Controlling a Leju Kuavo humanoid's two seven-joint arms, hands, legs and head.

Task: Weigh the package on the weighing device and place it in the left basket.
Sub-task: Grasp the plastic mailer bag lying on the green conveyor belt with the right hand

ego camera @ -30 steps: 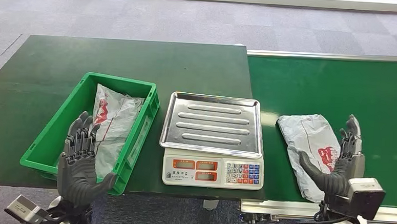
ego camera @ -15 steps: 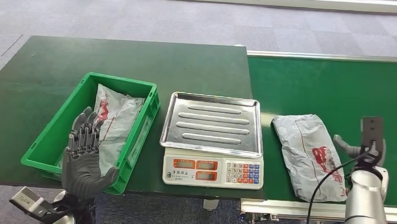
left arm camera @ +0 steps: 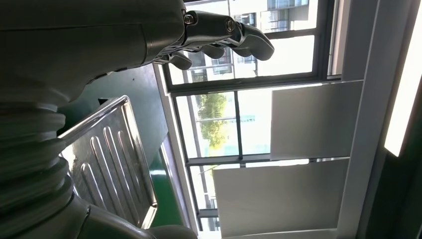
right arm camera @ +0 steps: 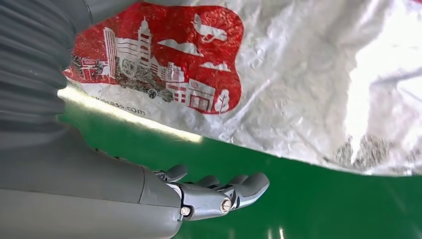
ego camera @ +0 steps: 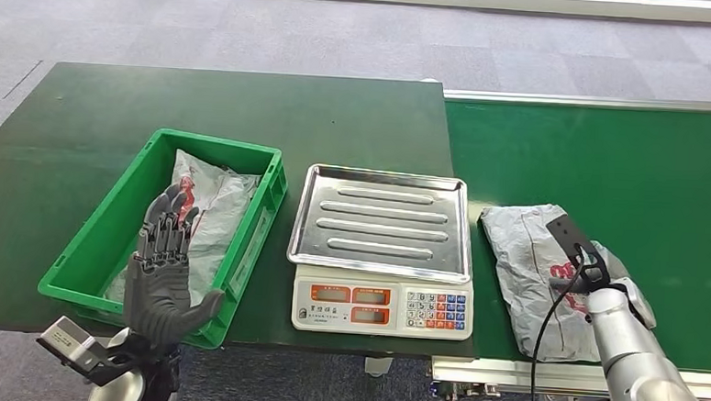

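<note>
A grey plastic package (ego camera: 525, 257) with a red print lies on the green conveyor belt, right of the scale. My right hand (ego camera: 598, 276) is down at its near right side, largely hidden under my wrist. In the right wrist view its fingers (right arm camera: 219, 193) stretch low over the belt beside the package (right arm camera: 259, 79), holding nothing. My left hand (ego camera: 163, 268) is raised, fingers spread and empty, in front of the green basket (ego camera: 81, 252). The scale's steel tray (ego camera: 380, 222) is bare; it also shows in the left wrist view (left arm camera: 112, 164), beyond the left fingers (left arm camera: 226, 32).
Another grey package (ego camera: 211, 213) lies in the green basket. The scale's keypad and displays (ego camera: 383, 308) face the table's near edge. The dark green table (ego camera: 246, 112) and the belt (ego camera: 612, 150) meet at a seam beside the scale.
My right arm has turned and swung in over the package's near right side, and the package has shifted slightly left. My left hand has risen a little toward the basket.
</note>
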